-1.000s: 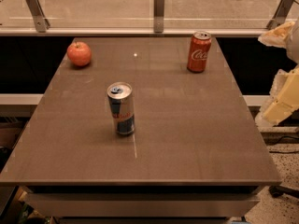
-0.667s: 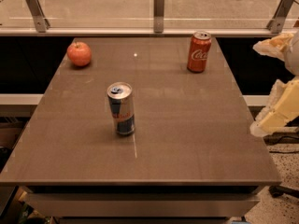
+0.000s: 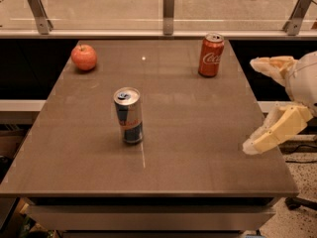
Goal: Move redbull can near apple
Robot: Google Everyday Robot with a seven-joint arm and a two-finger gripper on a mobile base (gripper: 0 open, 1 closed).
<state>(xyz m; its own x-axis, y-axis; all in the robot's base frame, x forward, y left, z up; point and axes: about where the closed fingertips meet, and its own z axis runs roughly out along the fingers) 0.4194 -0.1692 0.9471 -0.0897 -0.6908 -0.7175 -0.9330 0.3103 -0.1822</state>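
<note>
The redbull can (image 3: 129,115) stands upright on the brown table (image 3: 198,133), left of its middle. The apple (image 3: 84,57) sits at the table's far left corner, well apart from the can. My gripper (image 3: 253,105) is at the table's right edge, far to the right of the can. Its two cream fingers are spread wide, one high (image 3: 270,63) and one low (image 3: 272,135), and nothing is between them.
A red Coca-Cola can (image 3: 211,55) stands upright at the far right of the table. A glass rail with metal posts (image 3: 169,5) runs behind the table. The floor shows at the lower right.
My gripper has moved left, inward over the table's right edge, and more of its fingers show. The cans and the apple have not moved.
</note>
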